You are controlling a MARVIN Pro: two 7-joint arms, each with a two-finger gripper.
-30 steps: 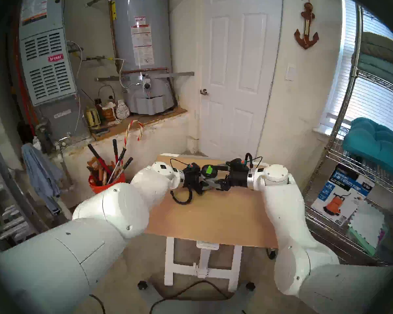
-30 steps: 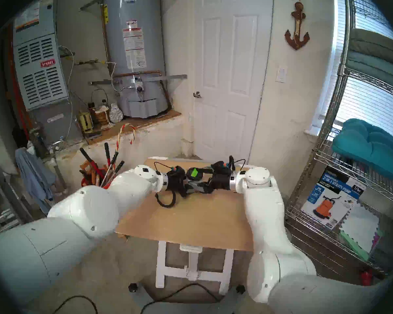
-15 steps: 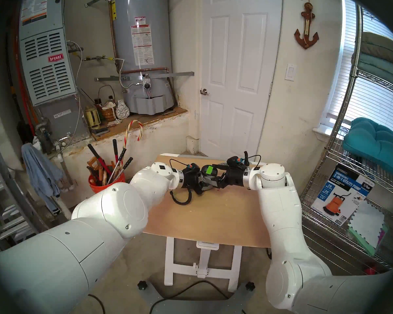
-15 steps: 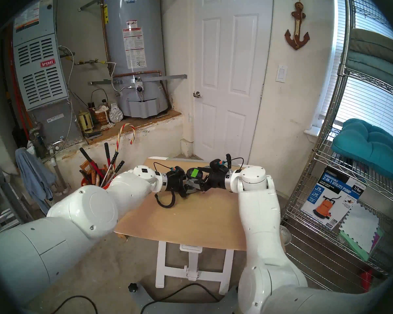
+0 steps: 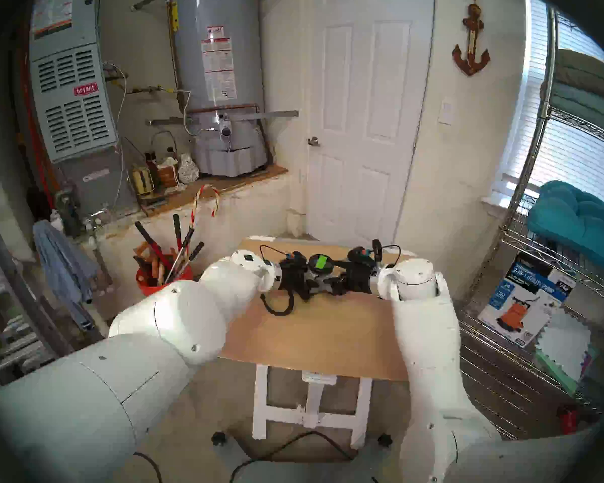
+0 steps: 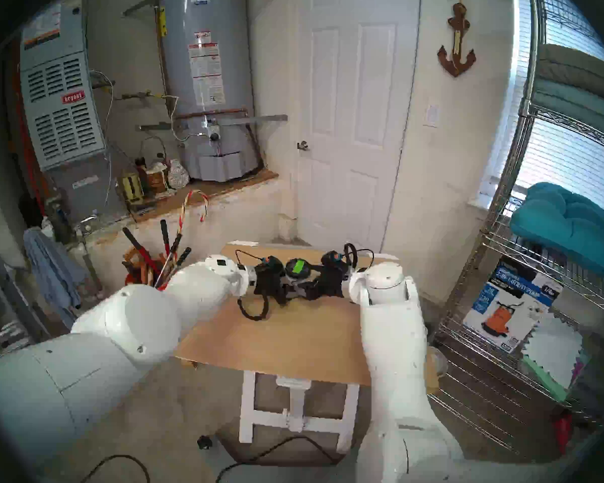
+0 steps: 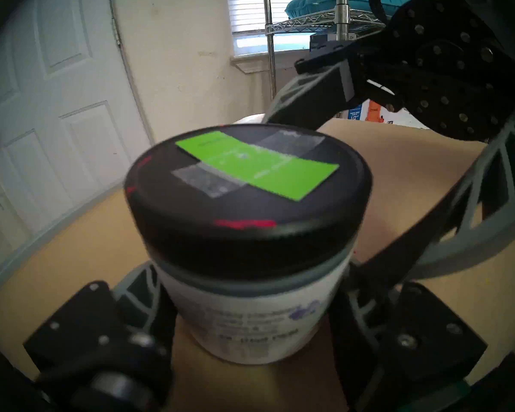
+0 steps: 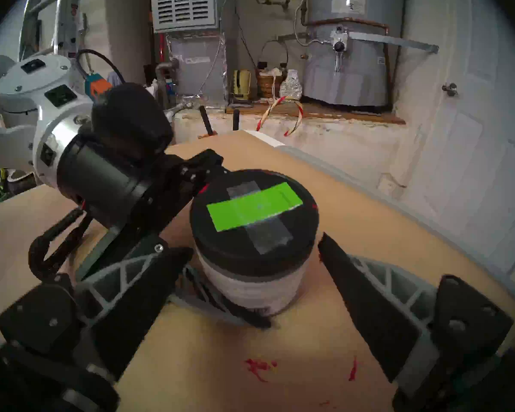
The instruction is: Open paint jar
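Black-lidded and labelled in white, the paint jar (image 7: pixel 250 322) stands at the far middle of the wooden table (image 5: pixel 314 332); its lid (image 8: pixel 254 221) with the green strip (image 8: pixel 254 207) is on, hiding the contents. The left gripper (image 7: pixel 250 298) clamps the jar's body. The right gripper (image 8: pixel 250 271) is spread wide around it, fingers apart from the lid. An orange bucket (image 5: pixel 154 287) left of the table holds long-handled tools.

Home utility room: water heater (image 5: pixel 220 78), furnace (image 5: pixel 72 99).
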